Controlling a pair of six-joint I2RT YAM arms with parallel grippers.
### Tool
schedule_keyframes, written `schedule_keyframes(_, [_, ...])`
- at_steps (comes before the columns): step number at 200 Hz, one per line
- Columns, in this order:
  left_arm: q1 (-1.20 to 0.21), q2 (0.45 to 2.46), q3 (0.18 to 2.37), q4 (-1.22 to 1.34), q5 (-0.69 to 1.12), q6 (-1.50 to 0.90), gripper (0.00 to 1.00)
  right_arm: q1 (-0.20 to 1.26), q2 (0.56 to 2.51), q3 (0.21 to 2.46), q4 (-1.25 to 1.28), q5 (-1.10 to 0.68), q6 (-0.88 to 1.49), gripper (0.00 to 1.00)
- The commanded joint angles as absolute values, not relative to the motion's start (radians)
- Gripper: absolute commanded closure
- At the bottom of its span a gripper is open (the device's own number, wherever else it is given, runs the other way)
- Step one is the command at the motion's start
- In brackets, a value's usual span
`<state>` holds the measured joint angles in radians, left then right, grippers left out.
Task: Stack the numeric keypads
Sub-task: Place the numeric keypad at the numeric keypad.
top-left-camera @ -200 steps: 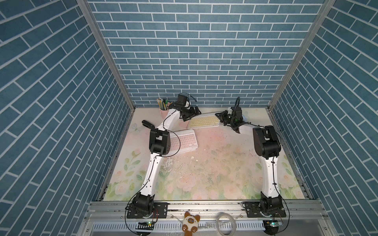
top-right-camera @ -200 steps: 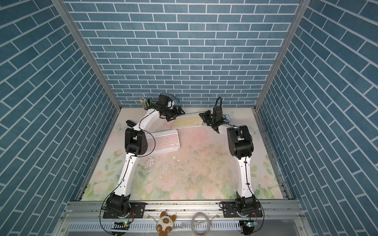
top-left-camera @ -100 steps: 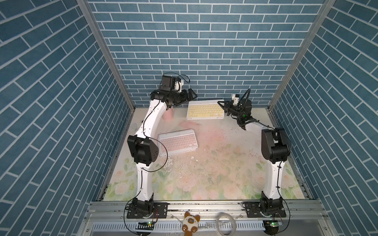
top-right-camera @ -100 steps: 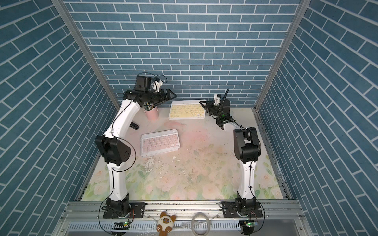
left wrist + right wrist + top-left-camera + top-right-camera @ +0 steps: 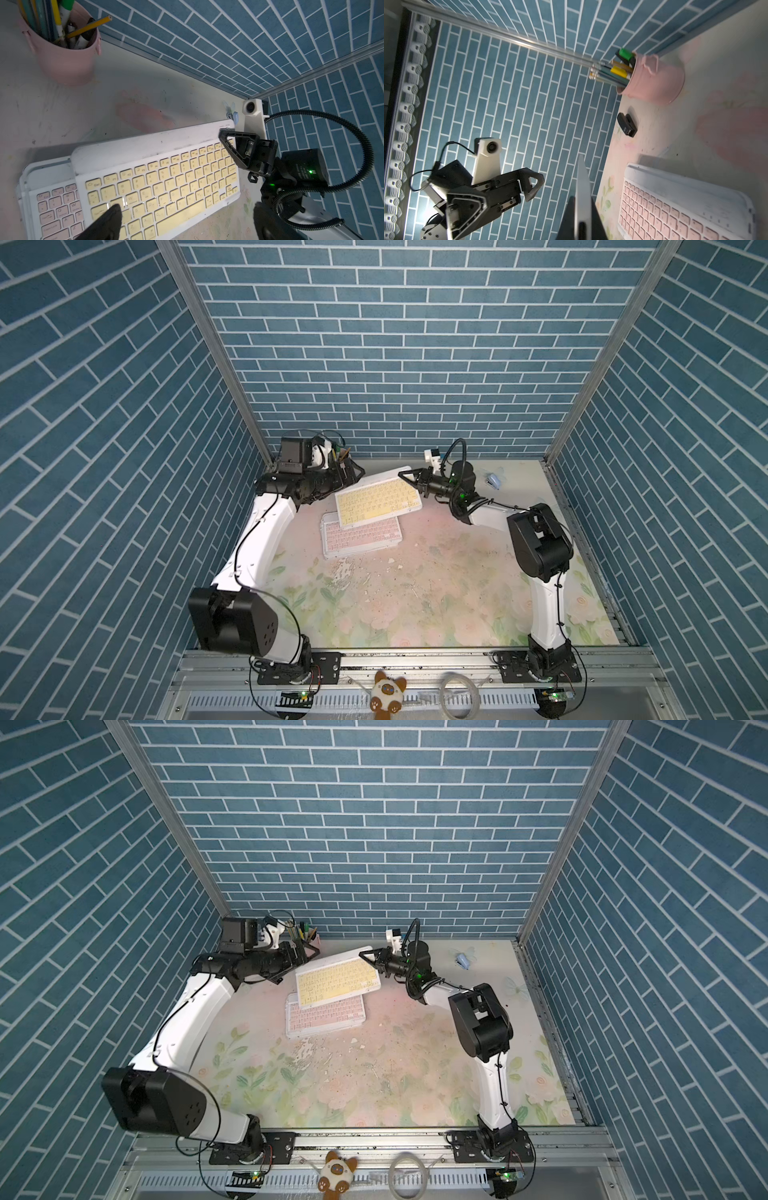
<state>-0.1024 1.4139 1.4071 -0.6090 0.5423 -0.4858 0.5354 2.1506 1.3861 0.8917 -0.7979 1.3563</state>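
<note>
Yellow keypad (image 5: 376,499): held up at a tilt above the bench (image 5: 436,593), and seen in both top views overlapping the far part of the pink keypad (image 5: 360,536); whether the two touch cannot be told
Right gripper (image 5: 409,480): jaws clamped on the right short edge of the yellow keypad; in the right wrist view the thin white frame is seen edge-on between the black fingers (image 5: 569,220)
Left gripper (image 5: 353,473): jaws spread wide apart, nothing gripped; it is placed just beside the far left corner of the yellow keypad, and in the left wrist view one fingertip (image 5: 110,216) is seen over the yellow keys, the other out past the keypad's right end
Pink keypad: laid flat on the bench with its keys up and its near half uncovered; in the left wrist view a further white edge is made out under its left end, but what that edge belongs to cannot be told
Pen cup (image 5: 62,54): pink, packed with pencils and markers, stood upright in the far left corner behind the left gripper
Black stapler (image 5: 627,124): laid on the bench near the pen cup, apart from both keypads
Light-blue stapler (image 5: 493,480): found at the far right of the bench beyond the right wrist, well apart from the keypads
Bench surface: covered by a floral mat, worn and flecked in the middle
</note>
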Motion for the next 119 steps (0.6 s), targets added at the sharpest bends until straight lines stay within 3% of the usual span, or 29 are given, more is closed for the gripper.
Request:
schedule_keyframes(1, [-0.088,1.329,1.316,-0.573,0.537,-0.477,0.0,0.561,2.186,1.394,1.034,-0.807,1.41,1.0])
schedule_keyframes(50, [-0.056,1.23,1.161,-0.56,0.555,-0.466,0.0,0.601,2.327,1.423,1.045,-0.775,1.401,1.0])
schedule_keyframes(119, [-0.055,1.264,1.157,-0.563,0.576,-0.45,0.0,0.618,2.388,1.461,1.079,-0.718,1.418,1.0])
